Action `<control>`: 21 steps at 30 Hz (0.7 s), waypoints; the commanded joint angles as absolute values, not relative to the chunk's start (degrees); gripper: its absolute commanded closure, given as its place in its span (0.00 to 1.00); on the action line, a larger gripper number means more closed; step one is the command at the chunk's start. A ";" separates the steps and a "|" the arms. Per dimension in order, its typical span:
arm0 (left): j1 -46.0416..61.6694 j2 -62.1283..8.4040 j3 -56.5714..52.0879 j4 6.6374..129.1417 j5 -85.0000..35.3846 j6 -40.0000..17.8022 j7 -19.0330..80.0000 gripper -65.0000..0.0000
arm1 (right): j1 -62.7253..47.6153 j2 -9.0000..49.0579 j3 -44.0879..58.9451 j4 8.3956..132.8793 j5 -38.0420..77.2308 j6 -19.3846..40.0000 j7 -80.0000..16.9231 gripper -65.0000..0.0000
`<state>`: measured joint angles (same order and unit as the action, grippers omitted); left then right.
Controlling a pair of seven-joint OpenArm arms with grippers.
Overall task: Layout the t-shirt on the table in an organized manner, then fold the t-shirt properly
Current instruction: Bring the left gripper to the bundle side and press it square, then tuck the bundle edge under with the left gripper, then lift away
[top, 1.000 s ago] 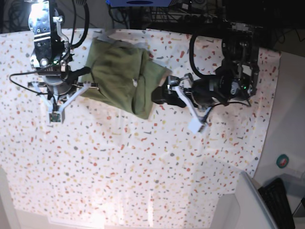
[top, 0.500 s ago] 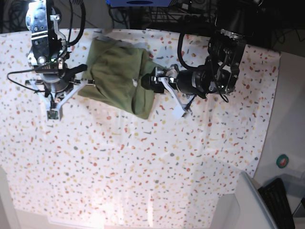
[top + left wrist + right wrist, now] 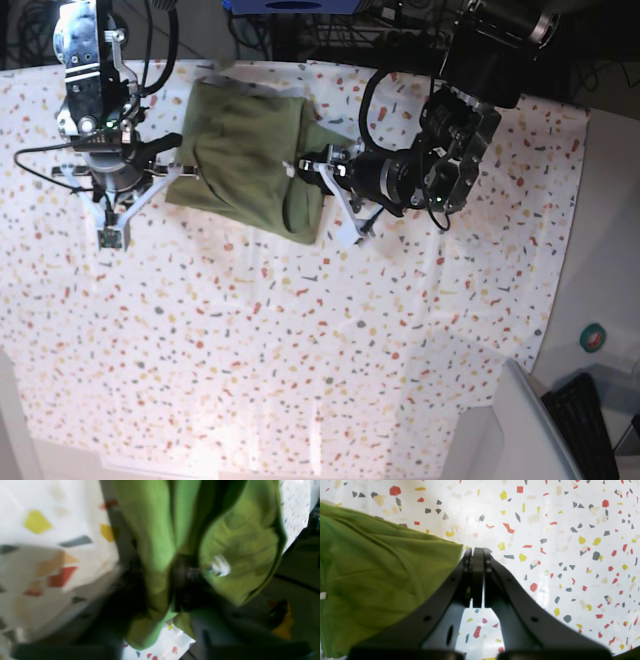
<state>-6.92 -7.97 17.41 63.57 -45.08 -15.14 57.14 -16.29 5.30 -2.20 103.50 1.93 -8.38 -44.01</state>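
The olive-green t-shirt [image 3: 245, 150] lies bunched and folded over at the far side of the speckled table [image 3: 300, 330]. My left gripper [image 3: 305, 172] is at its right edge. The left wrist view is blurred, but it shows a fold of the t-shirt [image 3: 240, 537] pinched between the dark fingers [image 3: 185, 585], with the white neck label [image 3: 220, 566] just beyond. My right gripper [image 3: 183, 165] is at the shirt's left edge. In the right wrist view the right gripper [image 3: 477, 551] is shut, its tips beside a corner of the t-shirt [image 3: 370, 567], with no fabric visible between them.
A plain grey bin [image 3: 505, 435] stands at the near right corner. A small teal round thing [image 3: 594, 338] lies off the table's right edge. Cables and dark equipment [image 3: 330, 25] run along the far edge behind the shirt.
My left arm has swung left onto the shirt's right edge, and its jaws have come together on the fabric. The right arm has barely moved.
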 commanded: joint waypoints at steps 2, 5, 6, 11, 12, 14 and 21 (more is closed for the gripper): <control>-9.19 -8.13 17.36 63.08 -45.05 -15.34 57.63 1.00 | -16.13 5.58 -1.98 104.57 1.63 -8.40 -42.86 1.00; -11.82 -8.31 17.45 62.46 -44.88 -15.34 58.07 1.00 | -16.04 5.58 -1.98 104.57 1.63 -8.40 -42.86 1.00; -12.70 -8.31 17.80 62.73 -43.74 -15.34 58.15 1.00 | -15.96 5.58 -1.89 104.57 1.63 -8.40 -42.86 1.00; -18.77 -8.04 29.49 62.46 -33.54 -15.34 60.26 1.00 | -15.08 5.58 -0.66 104.13 1.63 -8.40 -42.86 1.00; -20.35 -8.04 34.07 62.73 -31.60 -15.52 60.26 1.00 | -14.99 5.32 1.19 104.13 1.63 -8.40 -42.86 1.00; -23.60 -8.04 43.47 62.90 -28.62 -15.52 60.18 1.00 | -14.81 5.14 3.82 104.04 1.63 -8.40 -42.86 1.00; -33.01 -7.78 66.59 62.90 -22.81 -15.52 54.99 1.00 | -14.99 5.49 9.80 103.16 1.63 -8.40 -43.12 1.00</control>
